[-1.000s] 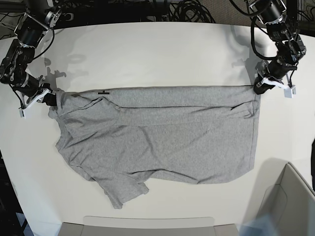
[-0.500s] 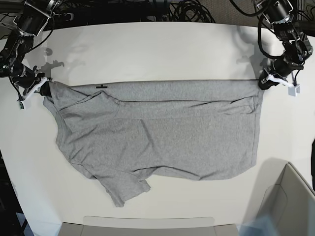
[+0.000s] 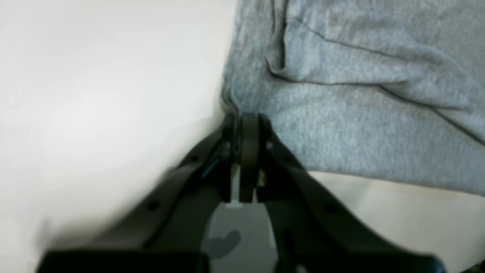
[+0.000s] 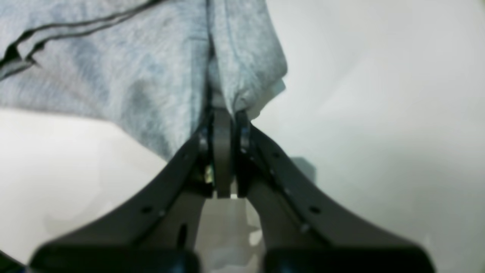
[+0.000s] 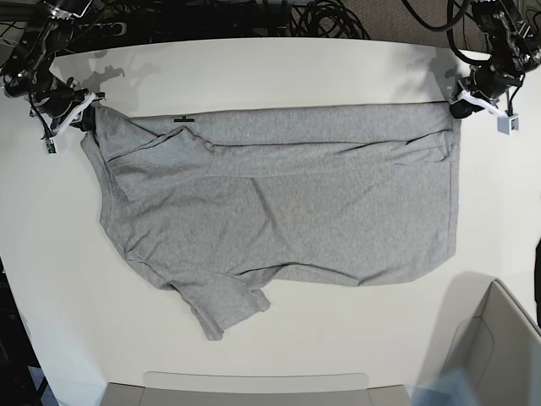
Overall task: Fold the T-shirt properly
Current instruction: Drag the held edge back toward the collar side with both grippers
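Clearly soft and light, the heather-grey cotton T-shirt [image 5: 279, 211] lies spread on the white worktop [image 5: 254, 76], its far edge lifted. On the left, the right gripper [image 5: 80, 118] has its fingers clamped on one far corner; on the right, the left gripper [image 5: 461, 106] pinches the other. Corners and hems seem the best places to hold.

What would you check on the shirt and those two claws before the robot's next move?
1. Left gripper shut on the T-shirt corner: ok.
2. Right gripper shut on the opposite corner: ok.
3. Far edge taut between both grippers: ok, it runs nearly straight in the base view.
4. Cloth lying flat: not ok; creases near both held corners, and one sleeve sticks out at the near edge.
5. Shirt fully on the table: not ok; both grippers hold its far edge up in the air.
6. How deep the cloth sits in each grip: cannot tell.
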